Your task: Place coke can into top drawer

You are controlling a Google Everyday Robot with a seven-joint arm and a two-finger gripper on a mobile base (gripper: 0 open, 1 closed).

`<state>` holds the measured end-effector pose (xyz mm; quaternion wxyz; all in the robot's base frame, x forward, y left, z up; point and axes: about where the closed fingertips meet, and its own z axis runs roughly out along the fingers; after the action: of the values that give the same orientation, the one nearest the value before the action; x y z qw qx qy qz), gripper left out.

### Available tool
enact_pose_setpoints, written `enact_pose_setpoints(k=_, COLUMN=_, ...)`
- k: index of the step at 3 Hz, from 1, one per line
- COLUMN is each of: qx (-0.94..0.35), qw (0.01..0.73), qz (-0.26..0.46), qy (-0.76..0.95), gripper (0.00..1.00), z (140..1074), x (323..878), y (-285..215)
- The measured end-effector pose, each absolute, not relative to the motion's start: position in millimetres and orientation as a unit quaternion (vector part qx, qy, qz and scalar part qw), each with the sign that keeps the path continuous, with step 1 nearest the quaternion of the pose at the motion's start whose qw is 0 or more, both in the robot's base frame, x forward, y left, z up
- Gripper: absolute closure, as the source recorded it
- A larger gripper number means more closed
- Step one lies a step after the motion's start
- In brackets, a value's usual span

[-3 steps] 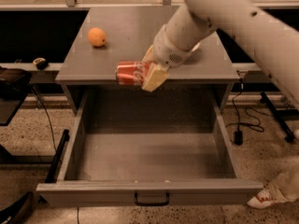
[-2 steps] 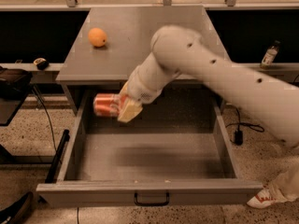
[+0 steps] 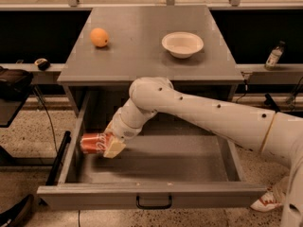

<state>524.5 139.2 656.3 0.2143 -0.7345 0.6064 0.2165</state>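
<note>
Red coke can (image 3: 93,143) lies sideways in the gripper (image 3: 110,144), its fingers (image 3: 115,148) clamped on it, low over the left side of the open top drawer (image 3: 199,196). Placing step, I'd say; next calls for lowering and letting go.

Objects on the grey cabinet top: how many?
2: round orange fruit back left, white round bowl back right. The claw holds a red soda can at the open grey drawer's left.
</note>
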Motion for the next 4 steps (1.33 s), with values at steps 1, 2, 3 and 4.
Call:
enact_pose_setpoints(k=1, qx=-0.734, qw=0.214, qz=0.217, qy=0.606, gripper=0.74, z=656.3, x=524.5, y=139.3)
enact_pose_setpoints(k=2, qx=-0.734, qw=0.214, qz=0.217, qy=0.606, gripper=0.50, z=656.3, x=524.5, y=139.3)
enact_pose_setpoints(k=3, qx=-0.735, qw=0.198, qz=0.250, qy=0.598, gripper=0.27, z=648.5, x=524.6, y=139.3)
enact_pose_setpoints(k=4, qx=-0.734, qw=0.170, qz=0.257, qy=0.606, gripper=0.04, z=616.6, x=521.8, y=118.9)
